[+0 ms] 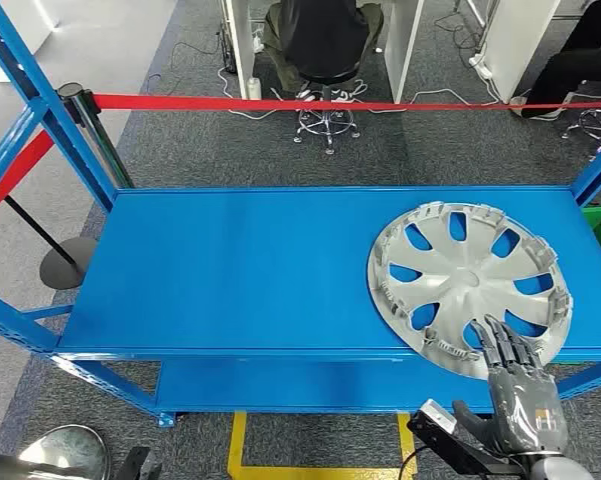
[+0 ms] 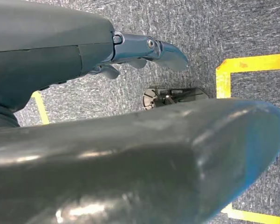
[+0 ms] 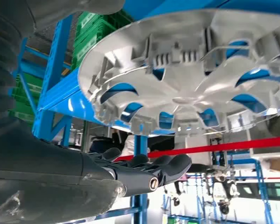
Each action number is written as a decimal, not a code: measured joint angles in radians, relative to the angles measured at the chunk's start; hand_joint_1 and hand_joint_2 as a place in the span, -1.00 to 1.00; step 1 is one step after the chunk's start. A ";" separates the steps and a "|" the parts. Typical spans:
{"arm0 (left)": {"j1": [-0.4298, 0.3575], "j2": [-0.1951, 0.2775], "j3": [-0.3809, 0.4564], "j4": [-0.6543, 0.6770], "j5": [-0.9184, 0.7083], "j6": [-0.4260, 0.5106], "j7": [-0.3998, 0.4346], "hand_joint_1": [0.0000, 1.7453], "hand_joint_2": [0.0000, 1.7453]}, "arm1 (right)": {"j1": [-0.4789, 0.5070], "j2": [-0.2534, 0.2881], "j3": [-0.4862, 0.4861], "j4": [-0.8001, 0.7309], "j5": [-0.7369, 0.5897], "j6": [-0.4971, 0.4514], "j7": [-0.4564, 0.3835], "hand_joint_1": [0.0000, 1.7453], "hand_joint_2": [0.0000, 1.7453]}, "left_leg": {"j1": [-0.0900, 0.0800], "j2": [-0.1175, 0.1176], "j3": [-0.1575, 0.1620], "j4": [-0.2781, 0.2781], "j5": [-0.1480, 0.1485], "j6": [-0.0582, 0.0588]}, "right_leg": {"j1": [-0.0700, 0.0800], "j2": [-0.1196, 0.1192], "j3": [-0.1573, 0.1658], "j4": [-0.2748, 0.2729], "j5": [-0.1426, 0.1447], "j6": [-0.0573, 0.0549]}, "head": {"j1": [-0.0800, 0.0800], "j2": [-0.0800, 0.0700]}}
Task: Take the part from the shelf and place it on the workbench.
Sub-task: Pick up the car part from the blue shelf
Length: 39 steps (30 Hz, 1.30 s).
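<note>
The hubcap (image 1: 469, 283) lies at the right of the shelf (image 1: 244, 270). The right hand (image 1: 520, 385), lower right, hovers empty, fingers spread over its rim. The left hand (image 2: 145, 49) hangs empty above the floor.

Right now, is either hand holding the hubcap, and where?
Nothing is held. The right hand reaches over the near rim of the hubcap, fingers extended; the left hand hangs over the floor.

The right hand (image 1: 522, 385) is dark grey, with slim segmented fingers (image 1: 504, 342) and a small pale square marking with orange on its back. Beside it sits a black bracket carrying a white block. In the right wrist view, a grey ribbed cover (image 3: 3, 70) and a silver screw head (image 3: 153, 183) show. The left hand (image 2: 145, 49) has glossy dark fingers with a round screw.
</note>
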 joint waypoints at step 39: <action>-0.001 0.003 -0.009 0.000 -0.035 -0.011 -0.010 -1.00 -1.00 | -0.138 -0.047 0.080 0.243 0.149 -0.033 0.070 -1.00 1.00 | 0.000 0.000 0.000 0.000 0.000 0.000 | 0.000 0.000 0.000 0.000 0.000 0.000 | 0.000 0.000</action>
